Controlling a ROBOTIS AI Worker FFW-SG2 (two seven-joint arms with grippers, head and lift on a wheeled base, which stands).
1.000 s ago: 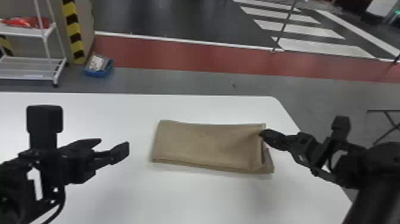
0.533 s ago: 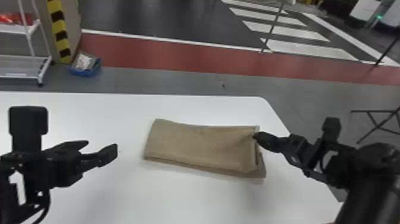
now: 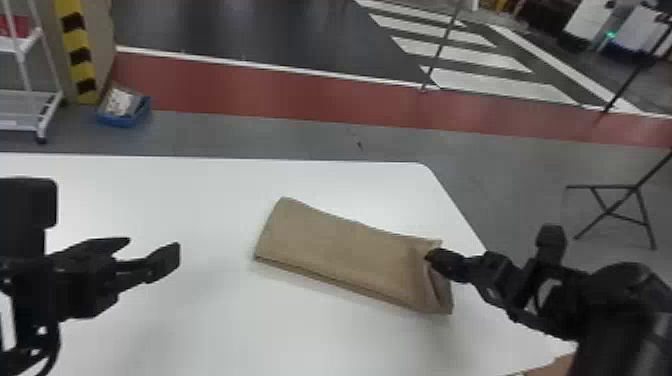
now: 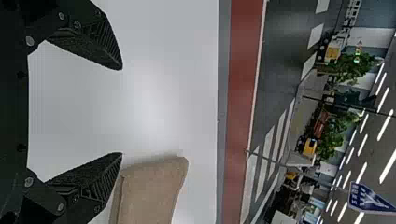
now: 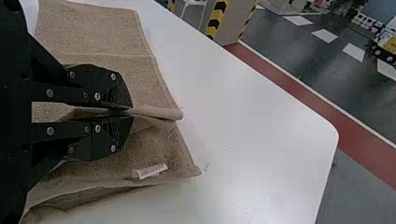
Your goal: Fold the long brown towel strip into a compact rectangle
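Note:
The brown towel (image 3: pixel 340 250) lies folded in layers on the white table, slanting down toward the right in the head view. At its right end my right gripper (image 3: pixel 431 256) pinches the upper layer's edge. In the right wrist view, my right gripper (image 5: pixel 127 112) is shut on a raised fold of the towel (image 5: pixel 105 30), with a small white label on the layer beneath. My left gripper (image 3: pixel 152 245) is left of the towel, open and holding nothing. The left wrist view has my left gripper (image 4: pixel 122 111) with fingers wide apart, and the towel (image 4: pixel 149 191) beyond one finger.
The white table (image 3: pixel 200 200) has its far right corner beyond the towel. On the floor behind are a blue bin (image 3: pixel 125 111) and a white shelf rack (image 3: pixel 37 100). A brown item (image 3: pixel 552 366) shows at the near right edge.
The head view has swung, and the towel now slants more steeply down to the right. My right gripper keeps its hold on the towel; my left gripper stays open.

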